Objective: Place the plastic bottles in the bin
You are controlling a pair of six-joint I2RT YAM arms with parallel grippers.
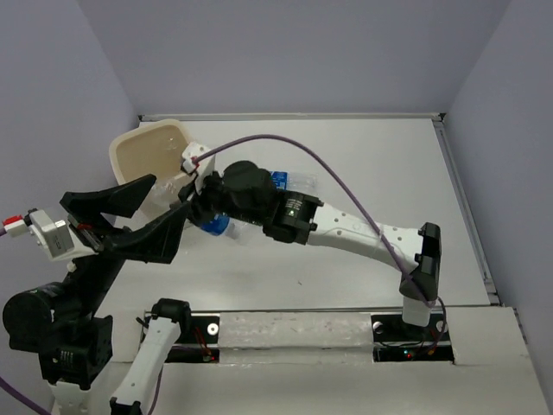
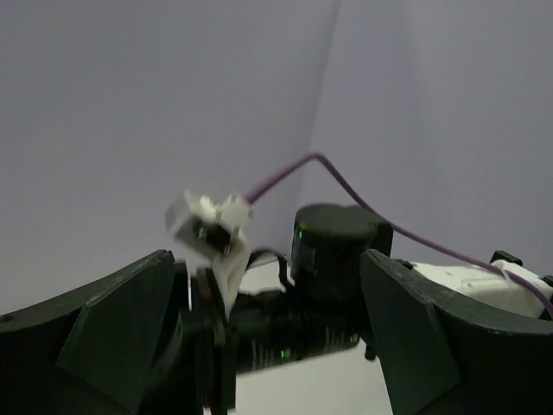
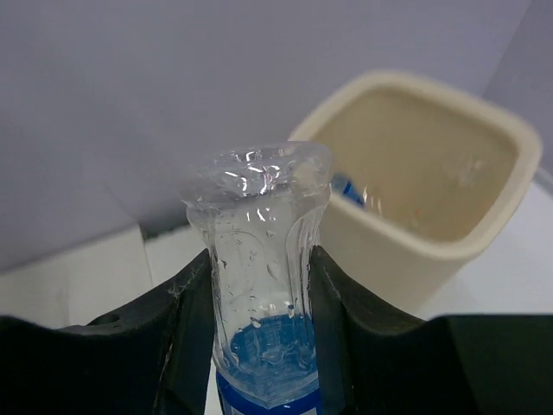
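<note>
My right gripper [image 3: 262,298] is shut on a clear plastic bottle [image 3: 262,259] with a blue label, its clear end pointing away from the camera. The cream bin [image 3: 406,233] stands just beyond and to the right, and a bit of a blue-labelled bottle [image 3: 349,189] shows inside it. In the top view the right gripper [image 1: 193,201] holds the bottle [image 1: 212,226] next to the bin [image 1: 138,151] at the table's far left. Another bottle [image 1: 292,181] lies behind the right arm. My left gripper [image 1: 138,214] is open and empty, raised near the bin; in its own view [image 2: 276,346] it faces the right wrist.
The right arm [image 1: 354,229] stretches from its base at the near right across the table to the bin. Grey walls close the table at the back and both sides. A purple cable [image 1: 328,173] arcs over the right arm.
</note>
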